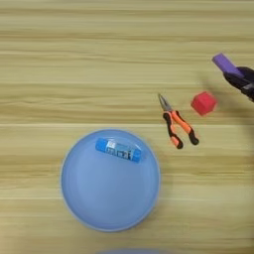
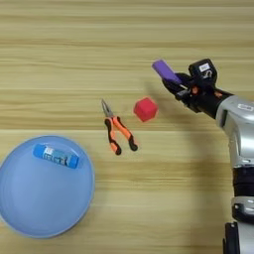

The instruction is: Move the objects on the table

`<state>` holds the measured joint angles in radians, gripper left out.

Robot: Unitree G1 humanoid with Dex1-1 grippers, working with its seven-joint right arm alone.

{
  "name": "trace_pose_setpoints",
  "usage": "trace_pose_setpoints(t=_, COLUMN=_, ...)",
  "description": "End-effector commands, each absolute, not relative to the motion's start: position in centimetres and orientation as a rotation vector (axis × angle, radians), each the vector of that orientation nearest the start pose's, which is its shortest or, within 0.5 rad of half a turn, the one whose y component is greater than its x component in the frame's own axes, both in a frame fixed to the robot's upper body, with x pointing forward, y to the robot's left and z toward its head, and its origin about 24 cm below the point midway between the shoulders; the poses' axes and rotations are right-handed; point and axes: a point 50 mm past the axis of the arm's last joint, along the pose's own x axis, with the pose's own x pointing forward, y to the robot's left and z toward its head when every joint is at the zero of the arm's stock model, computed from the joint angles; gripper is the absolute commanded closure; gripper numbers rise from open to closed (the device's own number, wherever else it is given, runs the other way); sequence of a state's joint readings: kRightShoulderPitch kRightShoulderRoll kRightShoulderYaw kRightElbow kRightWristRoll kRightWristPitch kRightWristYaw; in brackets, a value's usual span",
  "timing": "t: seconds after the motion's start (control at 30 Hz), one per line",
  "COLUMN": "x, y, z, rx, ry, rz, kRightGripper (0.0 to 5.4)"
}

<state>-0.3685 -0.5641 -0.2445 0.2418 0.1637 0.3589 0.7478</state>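
The right gripper [image 2: 174, 82] is clamped on the purple block [image 2: 166, 71], holding it tilted above the table [image 2: 149, 30], up and to the right of the red cube [image 2: 145, 109]. Just left of the cube lie the pliers [image 2: 118, 130] (orange and black handles). Well down-left of the cube sits the light-blue plate [image 1: 99, 203], with the glue stick [image 1: 119, 150] lying in its upper part.

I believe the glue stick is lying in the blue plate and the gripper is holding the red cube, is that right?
Not quite: the right eye view shows the gripper holding the purple block; the red cube sits on the table. The glue stick does lie in the blue plate.
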Motion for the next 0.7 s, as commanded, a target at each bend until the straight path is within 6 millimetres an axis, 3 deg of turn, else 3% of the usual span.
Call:
trace_pose_setpoints(t=0.03, x=30.6, y=-29.6, z=13.7, rx=-0.252, ry=0.144, rz=0.340, kRightGripper=4.00)
trace_pose_setpoints(t=0.37, x=30.5, y=-31.5, z=9.6, rx=-0.189, ry=0.257, rz=0.272, kRightGripper=4.00)
trace_pose_setpoints(t=0.7, x=30.4, y=-31.7, z=7.2, rx=-0.168, ry=0.316, rz=0.267, kRightGripper=4.00)
